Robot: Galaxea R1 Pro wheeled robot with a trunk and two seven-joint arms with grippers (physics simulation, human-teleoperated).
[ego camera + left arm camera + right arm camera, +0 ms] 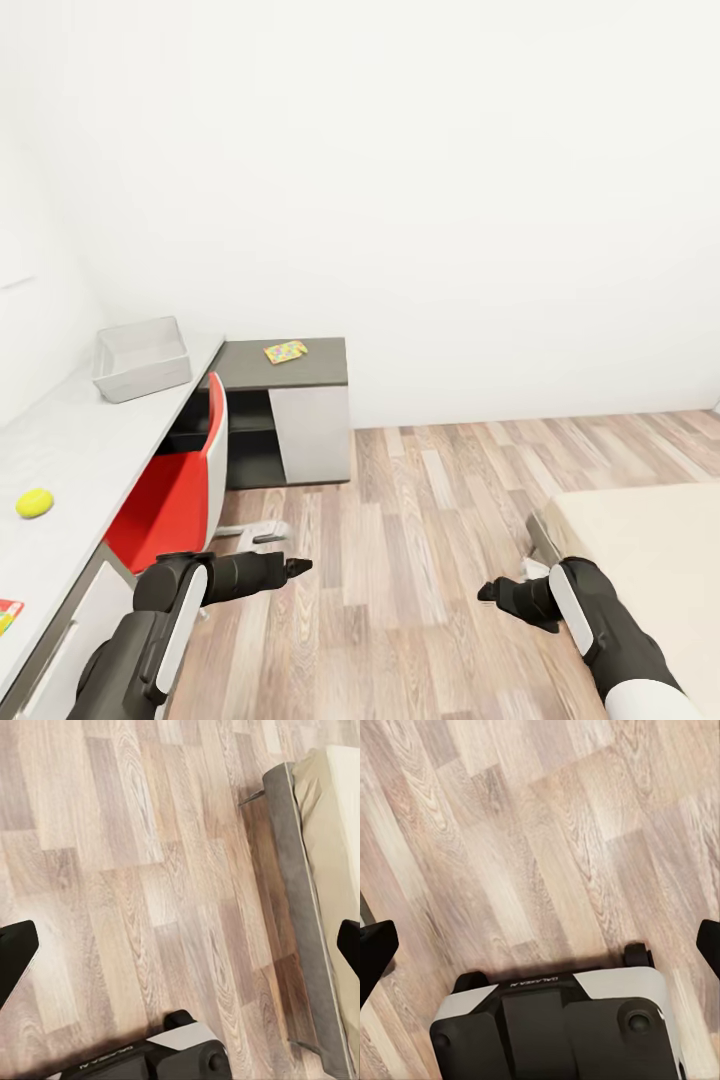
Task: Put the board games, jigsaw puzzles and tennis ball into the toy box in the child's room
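Between the grey L-shaped desk and the cream bed, both black grippers, left and right, hang wide and empty (nothing carried), so I'd roll closer to the small yellow-green tennis ball before reaching.

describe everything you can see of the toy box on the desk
The toy box is a light grey, lidless rectangular bin with slanted sides, plastic-looking. It stands upright on the pale part of the desk, near the far end by the wall, close to where the dark part begins. From the head view its inside looks empty, though the near wall hides part of the floor. Nothing touches it but the desk; the ball lies well nearer the robot.
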